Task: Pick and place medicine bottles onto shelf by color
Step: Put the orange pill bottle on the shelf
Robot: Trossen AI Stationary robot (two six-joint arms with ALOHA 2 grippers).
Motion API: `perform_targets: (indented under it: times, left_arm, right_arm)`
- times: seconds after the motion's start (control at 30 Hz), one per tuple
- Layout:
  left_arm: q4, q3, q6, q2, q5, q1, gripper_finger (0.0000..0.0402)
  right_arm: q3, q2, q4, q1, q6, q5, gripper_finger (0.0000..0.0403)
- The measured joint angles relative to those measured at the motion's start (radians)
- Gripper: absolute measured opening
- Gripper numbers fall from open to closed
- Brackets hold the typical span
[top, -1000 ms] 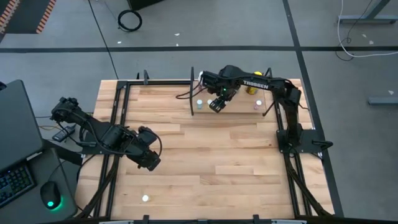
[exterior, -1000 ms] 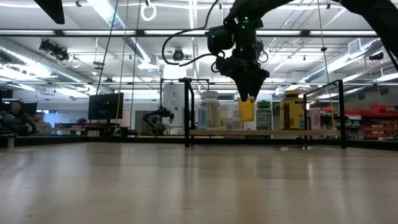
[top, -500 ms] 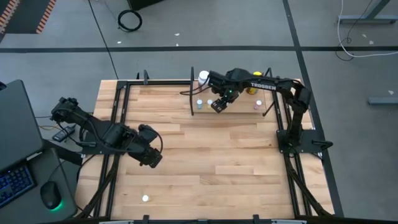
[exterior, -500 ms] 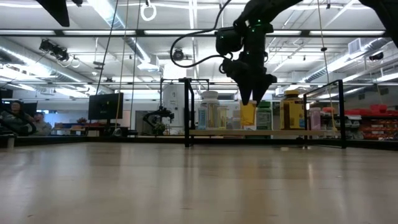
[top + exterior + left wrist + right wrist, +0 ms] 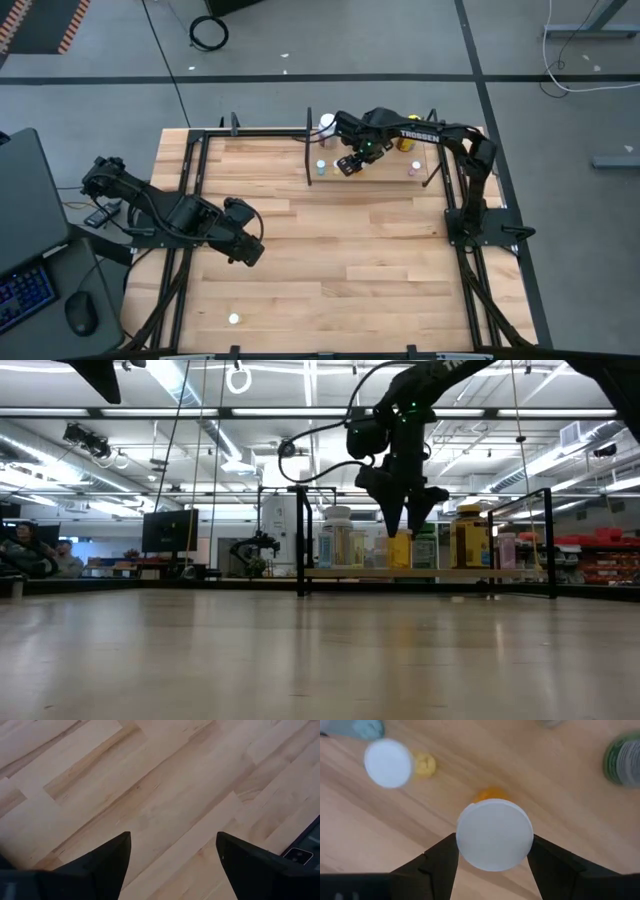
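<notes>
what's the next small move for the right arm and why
Probably open the right tool and lift straight up. Its fingers flank the white-capped orange bottle, which in the low view looks set on the shelf among the other bottles, so it seems ready for release.

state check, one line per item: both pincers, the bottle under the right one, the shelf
Right pincer: over the shelf, fingers on both sides of the white-capped orange bottle, gripping it.
White-capped orange bottle: upright, at shelf level.
Narrow light-wood shelf with black posts: upright, several bottles standing on it.
Left pincer: open, holding nothing, over bare tabletop.
</notes>
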Motion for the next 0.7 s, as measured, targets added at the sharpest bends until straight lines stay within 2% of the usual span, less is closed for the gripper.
perform_targets:
  times: [0.2,0.7]
  left_arm:
    - [0.002,0.0,-0.001,0.0,0.011,0.0,0.0298]
    - [0.003,0.0,0.001,-0.001,0.012,0.0,0.0298]
  right_arm:
    - [0.002,0.005,0.008,0.004,-0.004,-0.007,0.0231]
    - [-0.001,0.01,0.036,0.002,0.001,0.025,0.0274]
